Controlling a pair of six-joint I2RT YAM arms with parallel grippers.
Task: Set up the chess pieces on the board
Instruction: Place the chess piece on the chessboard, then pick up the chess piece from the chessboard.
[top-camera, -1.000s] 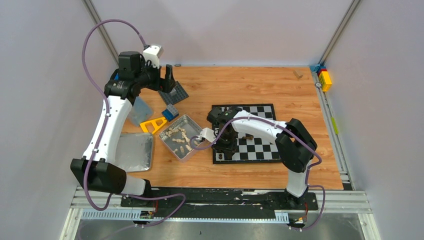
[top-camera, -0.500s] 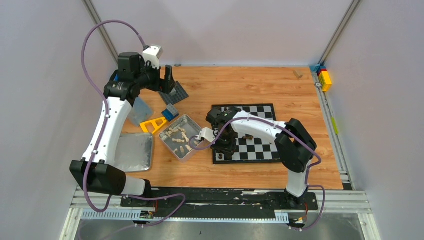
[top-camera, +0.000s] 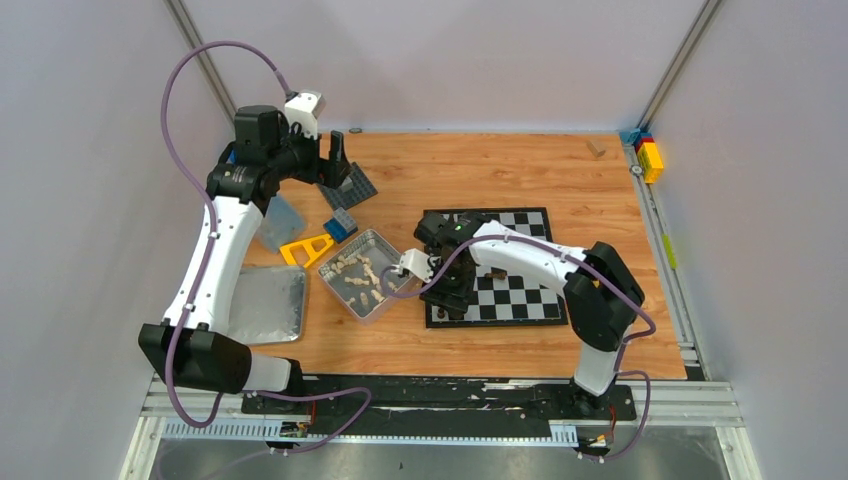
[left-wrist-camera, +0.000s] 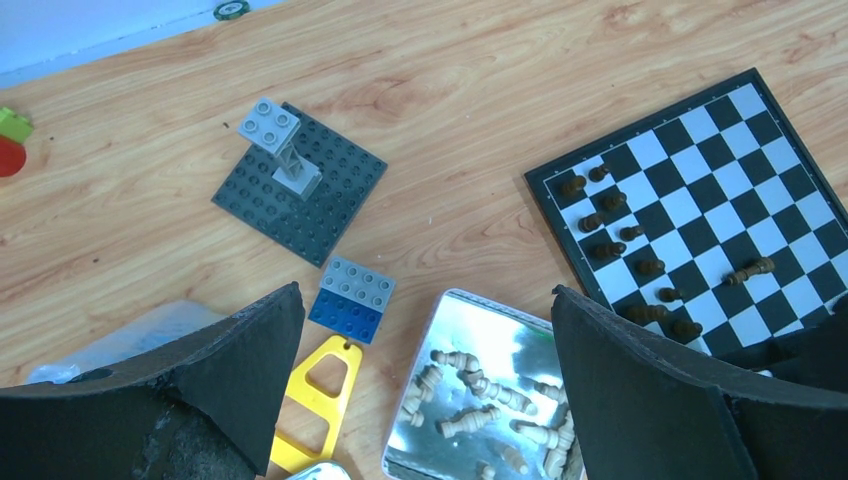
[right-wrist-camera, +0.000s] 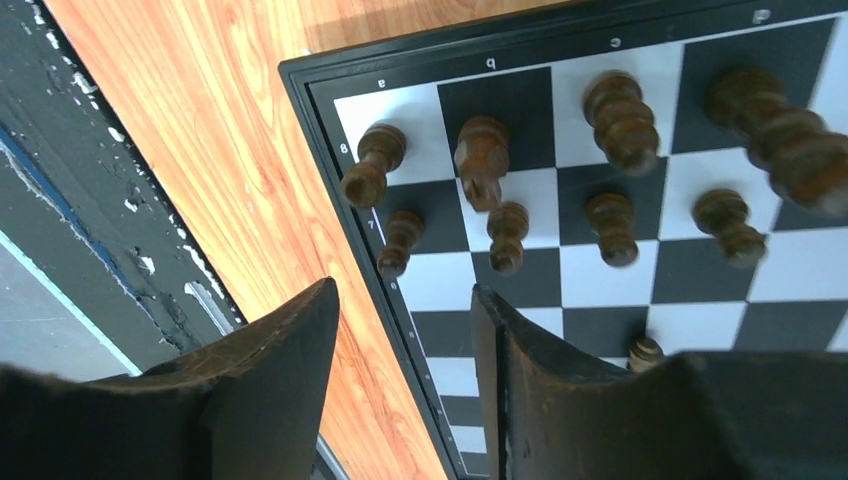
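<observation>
The wooden tabletop (top-camera: 520, 165) fills the middle of the top view, with bare wood along its upper edge and down its right side. The board (top-camera: 522, 221) lies right of centre. Its sides run nearly square to the tabletop's edges, and its lower edge is not far from the near rim. A strip of bare wood parts its left edge from the metal tin (top-camera: 345, 250), which sits corner-on at centre left. Above and left of the tin lies the grey studded baseplate (left-wrist-camera: 330, 205), well apart from the board.

The right end effector (right-wrist-camera: 400, 310) hangs over the board's left edge near the lower corner. Its fingers are apart with nothing between them, one over wood and one over the squares. The left end effector (left-wrist-camera: 425, 310) is at the upper left of the top view, spread wide and empty.

Dark pieces (left-wrist-camera: 608, 200) stand upright in two files along the board's left edge, and most other squares are open. One toppled piece (left-wrist-camera: 750, 270) lies on its side further in. In the left wrist view its long axis runs left to right, rising slightly to the right. Cream pieces (left-wrist-camera: 470, 395) lie jumbled in the tin, pointing every way.
</observation>
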